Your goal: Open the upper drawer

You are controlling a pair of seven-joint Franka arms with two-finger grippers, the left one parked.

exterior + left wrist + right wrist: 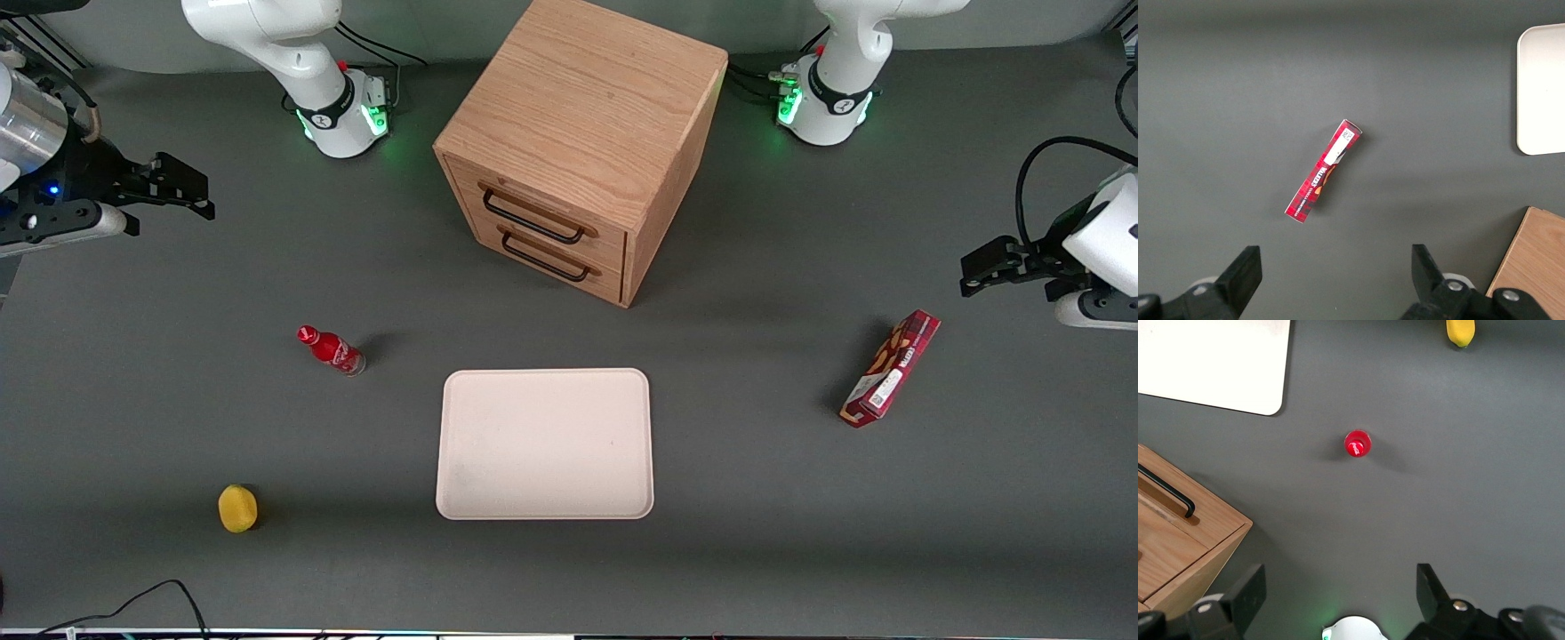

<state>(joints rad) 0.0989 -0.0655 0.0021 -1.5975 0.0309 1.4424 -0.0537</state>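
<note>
My gripper (182, 188) hangs above the table (178, 427) at the working arm's end, well apart from everything, with nothing in it. In my wrist view its fingers (1248, 590) stand wide apart over bare table.

Nearest to it is the red bottle (332, 349), upright, closer to the front camera than my gripper; from my wrist I see its cap end-on (1357, 444). The yellow fruit (237, 508) lies nearer the front camera still, well apart from the bottle.

The cabinet (587, 116) stands at the middle of the table, turned at an angle so one corner points toward the front camera. The upper drawer (536, 213) is shut, its front flush with the cabinet face, black wire handle (532, 220) across it. The lower drawer (551, 258) sits directly beneath, also shut.

In front of the cabinet, nearer the front camera, lies the tray (544, 443), flat and pale. The red box (892, 368) lies toward the parked arm's end.
</note>
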